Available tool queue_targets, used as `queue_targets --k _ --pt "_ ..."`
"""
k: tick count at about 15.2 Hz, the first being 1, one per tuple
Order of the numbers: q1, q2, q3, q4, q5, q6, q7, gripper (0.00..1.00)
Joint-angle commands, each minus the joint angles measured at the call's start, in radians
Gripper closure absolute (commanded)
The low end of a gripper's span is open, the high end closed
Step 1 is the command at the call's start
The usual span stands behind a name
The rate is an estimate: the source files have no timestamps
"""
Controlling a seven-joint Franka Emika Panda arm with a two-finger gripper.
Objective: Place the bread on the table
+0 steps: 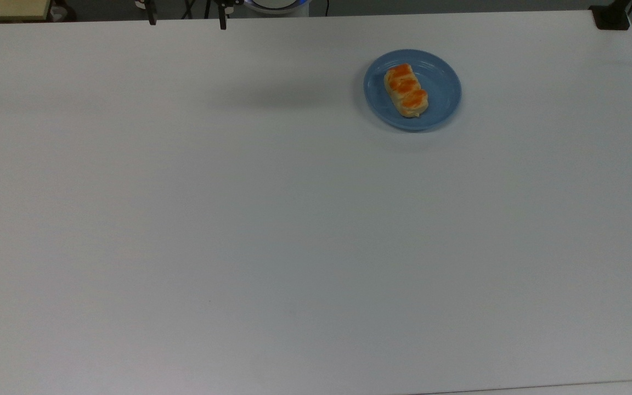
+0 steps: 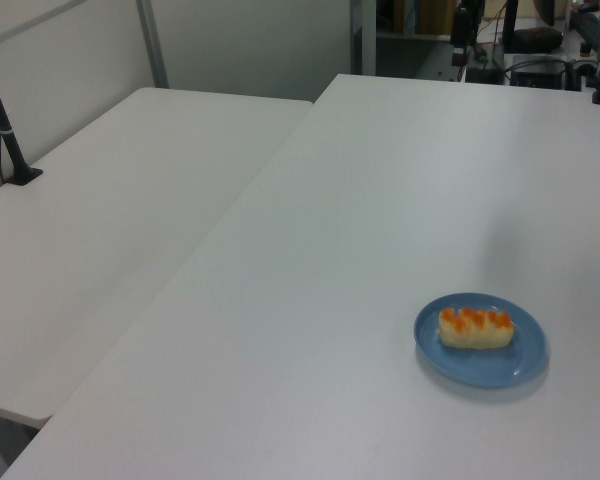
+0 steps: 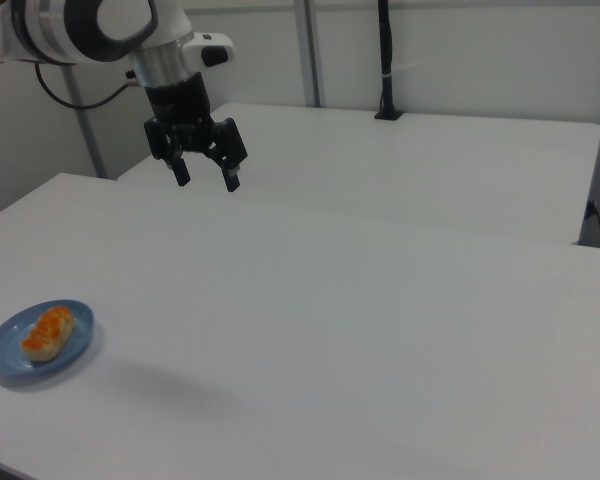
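One bread (image 1: 406,90) on blue plate (image 1: 442,104), white table (image 1: 239,219), gripper (image 3: 207,177) spread, high, well apart.

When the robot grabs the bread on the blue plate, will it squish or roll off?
The bread looks soft and puffy, so hard squeezing would probably dent it. Its oblong, flattish shape likely won't roll. It seems light, and the blue plate might slide if nudged.

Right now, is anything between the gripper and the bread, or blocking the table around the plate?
Nothing visible. The gripper hangs open, high above the table, and the bread lies on the blue plate with only bare tabletop between them and around the plate.
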Motion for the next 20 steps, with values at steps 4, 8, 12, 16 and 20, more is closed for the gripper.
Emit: queue_targets --k 4,8,12,16,20 --pt "0.011 -0.006 -0.004 -0.004 0.023 -0.022 -0.007 0.0" --pt "0.011 -0.008 -0.003 -0.008 0.023 -0.025 -0.004 0.0" --pt "0.025 -0.009 -0.003 -0.004 0.013 -0.053 -0.007 0.0" --pt "0.025 -0.009 -0.004 -0.004 0.013 -0.054 -0.009 0.0" --pt "0.023 -0.009 -0.004 -0.004 0.01 -0.054 -0.027 0.0"
